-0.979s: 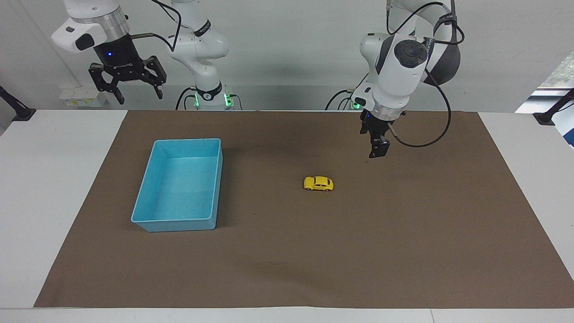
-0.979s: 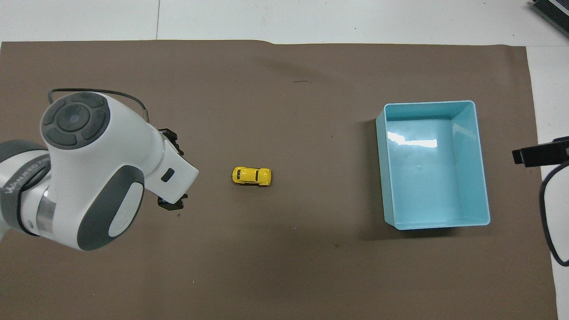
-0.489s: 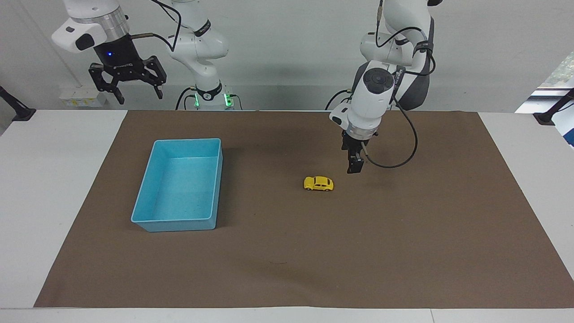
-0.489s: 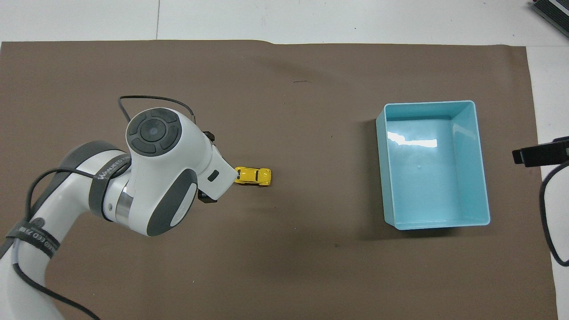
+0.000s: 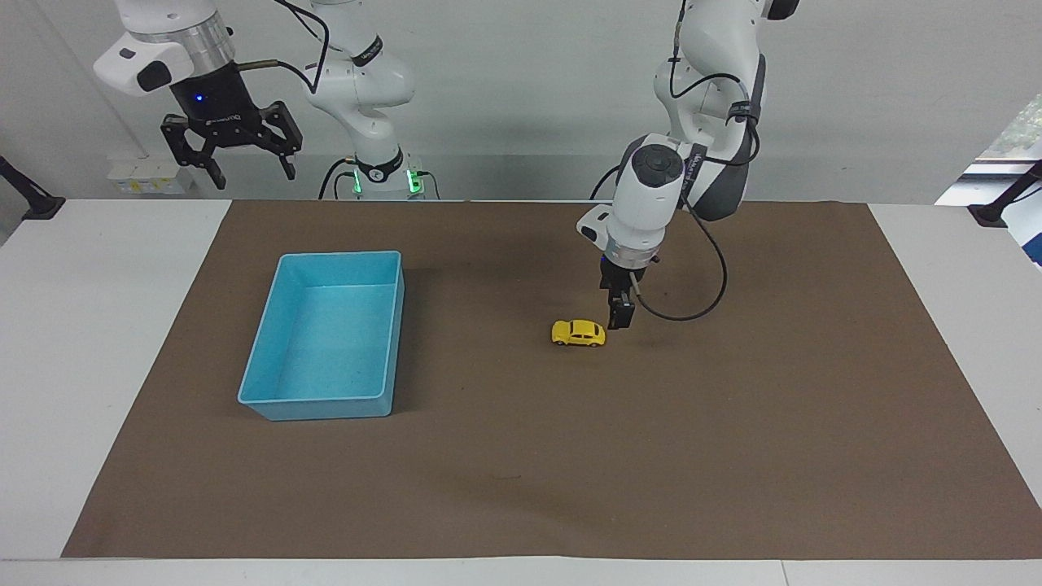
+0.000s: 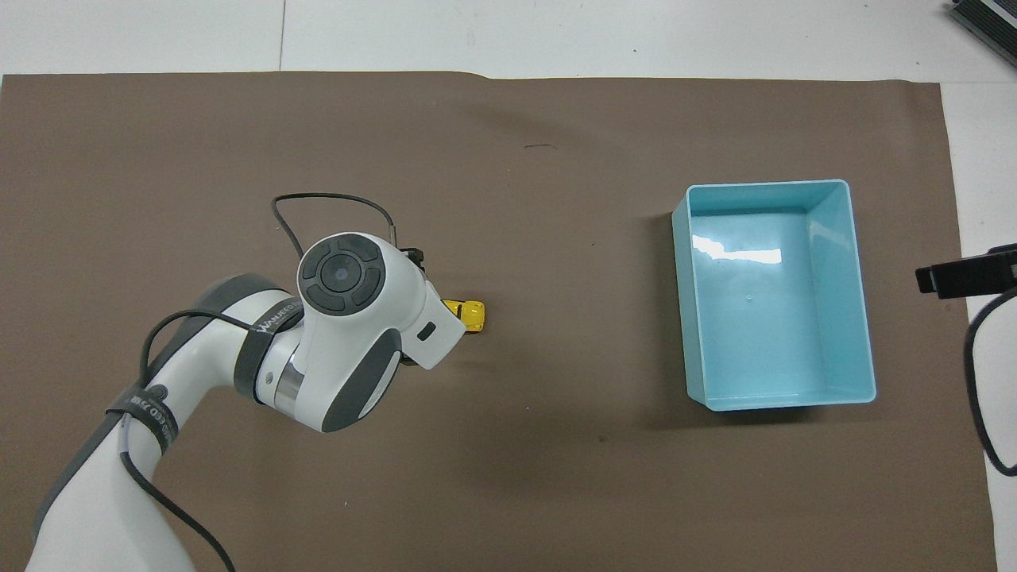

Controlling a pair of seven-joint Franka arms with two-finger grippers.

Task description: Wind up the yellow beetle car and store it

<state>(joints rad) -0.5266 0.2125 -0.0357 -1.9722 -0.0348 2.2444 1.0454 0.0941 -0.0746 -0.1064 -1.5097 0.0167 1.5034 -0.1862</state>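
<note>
Currently, reading from the onlooker's edge of the brown mat (image 5: pixel 521 472) toward the robots, with twelve o'clock pointing straight away from the robots:

1. Yellow beetle car (image 5: pixel 579 333). It stands on its wheels on the bare mat, near mid-table. It lies lengthwise along the nine-to-three line. Its position matches that of one second ago.

2. Left gripper (image 5: pixel 620 324). This is the item that has changed. One second ago it hung well apart from the car, at the car's nine o'clock and higher above the mat. It has since travelled in and come down, and now hangs low over the mat just beside the car's nine o'clock end. From above, the left wrist covers that end of the car (image 6: pixel 474 314). The jaws stand open and hold nothing. No contact with the car is evident.

3. Blue bin (image 5: pixel 340 255). It sits on the mat at the car's three o'clock, well apart from it. It is empty and has not shifted.

4. Right gripper (image 5: pixel 254 177). It waits high over the right arm's end of the table, at roughly four o'clock from the bin. Its fingers are spread and it is empty.

Assessment: the approach is nearly complete. The car is neither grasped nor wound, so winding and storing in the bin are both outstanding. The next move probably requires centring the open jaws over the car's body before closing.
</note>
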